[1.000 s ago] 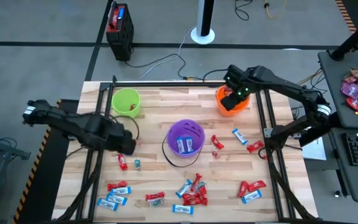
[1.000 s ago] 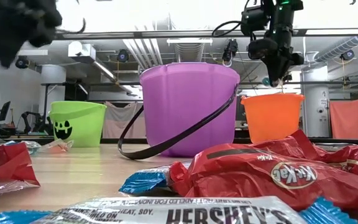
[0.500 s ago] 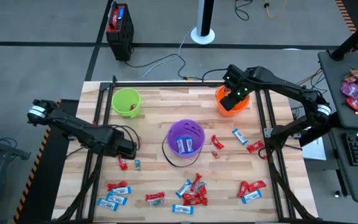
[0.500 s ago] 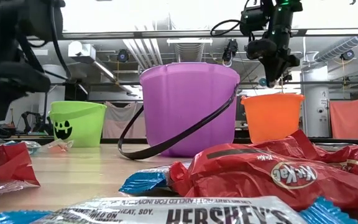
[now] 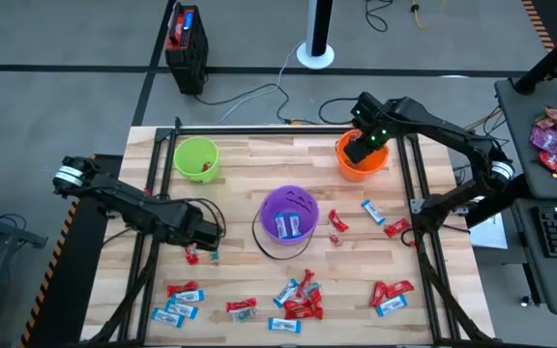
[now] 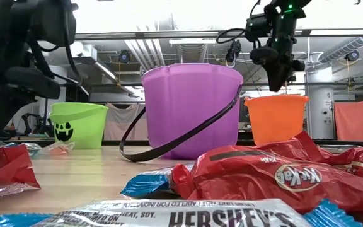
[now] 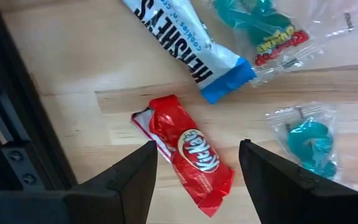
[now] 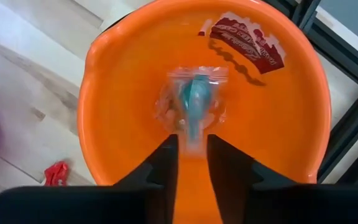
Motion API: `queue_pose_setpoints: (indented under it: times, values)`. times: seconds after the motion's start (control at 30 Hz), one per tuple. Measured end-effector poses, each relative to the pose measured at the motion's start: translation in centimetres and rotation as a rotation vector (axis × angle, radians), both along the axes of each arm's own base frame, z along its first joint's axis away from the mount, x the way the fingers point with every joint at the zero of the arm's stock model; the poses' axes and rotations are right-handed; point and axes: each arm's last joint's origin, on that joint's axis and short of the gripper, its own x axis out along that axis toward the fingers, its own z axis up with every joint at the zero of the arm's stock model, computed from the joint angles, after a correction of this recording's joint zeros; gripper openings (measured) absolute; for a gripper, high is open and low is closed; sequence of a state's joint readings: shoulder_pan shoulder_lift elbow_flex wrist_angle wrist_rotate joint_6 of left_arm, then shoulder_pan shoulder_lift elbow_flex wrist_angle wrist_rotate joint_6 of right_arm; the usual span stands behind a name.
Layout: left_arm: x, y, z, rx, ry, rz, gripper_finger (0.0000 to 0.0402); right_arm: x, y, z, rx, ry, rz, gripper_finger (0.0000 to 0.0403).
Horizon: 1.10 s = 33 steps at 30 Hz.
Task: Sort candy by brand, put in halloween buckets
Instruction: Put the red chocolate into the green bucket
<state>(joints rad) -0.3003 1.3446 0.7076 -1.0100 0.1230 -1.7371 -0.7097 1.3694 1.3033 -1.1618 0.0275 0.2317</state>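
My left gripper (image 7: 197,155) hangs open close over the table, pointing down. One finger stands on each side of a red KitKat candy (image 7: 188,155) that lies flat on the wood, and neither finger touches it. My right gripper (image 8: 191,142) stands over the orange bucket (image 5: 361,166) at the far right, its fingers a little apart. A clear-wrapped teal candy (image 8: 194,99) shows just past its fingertips inside that bucket, with a red wrapper (image 8: 247,40) beyond it. The green bucket (image 5: 196,158) and the purple bucket (image 5: 288,198) stand on the table. My right gripper points down into the orange bucket. The near end of the clear-wrapped teal candy (image 8: 192,134) is blurred between the fingertips, and I cannot tell whether they touch it.
A blue-and-white Hershey's bar (image 7: 185,46) and two clear-wrapped teal candies (image 7: 306,140) lie close to my left gripper. Several red and light blue candies (image 5: 298,295) lie scattered over the near half of the table. Black frame rails (image 5: 153,193) run along the table's sides.
My left gripper has come down toward the table and a little toward its near edge, and now stands over the red candy left of the purple bucket. My right gripper has stayed over the orange bucket.
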Motion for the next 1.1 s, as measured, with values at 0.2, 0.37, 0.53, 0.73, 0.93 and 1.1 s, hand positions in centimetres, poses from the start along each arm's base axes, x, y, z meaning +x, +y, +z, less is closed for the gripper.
queue_pose_setpoints:
  times: [0.2, 0.37, 0.53, 0.73, 0.93, 1.1]
  values:
    - [0.0, -0.1, 0.2, -0.029, 0.003, 0.000, 0.0211, 0.0, 0.0, 0.0, -0.001, 0.002, 0.008, 0.0147]
    - [-0.4, -1.3, 0.2, -0.096, 0.029, -0.026, 0.0211, 0.0, 0.0, 0.0, -0.001, 0.001, 0.008, 0.0168]
    - [-1.2, -2.6, 0.0, -0.089, 0.063, -0.005, 0.0211, 0.0, 0.0, 0.0, -0.001, 0.001, 0.008, 0.0170]
    - [-1.6, -2.6, -0.7, -0.016, 0.053, 0.007, 0.0211, 0.3, -0.2, 0.1, -0.027, -0.024, 0.020, 0.0165]
    - [-1.5, -2.6, -1.3, -0.027, 0.021, 0.004, 0.0211, 0.4, -0.3, 0.2, -0.041, -0.038, 0.024, 0.0166]
    - [-0.9, -2.9, -0.3, -0.046, -0.002, 0.004, 0.0211, 0.4, -0.3, 0.1, -0.039, -0.037, 0.026, 0.0164]
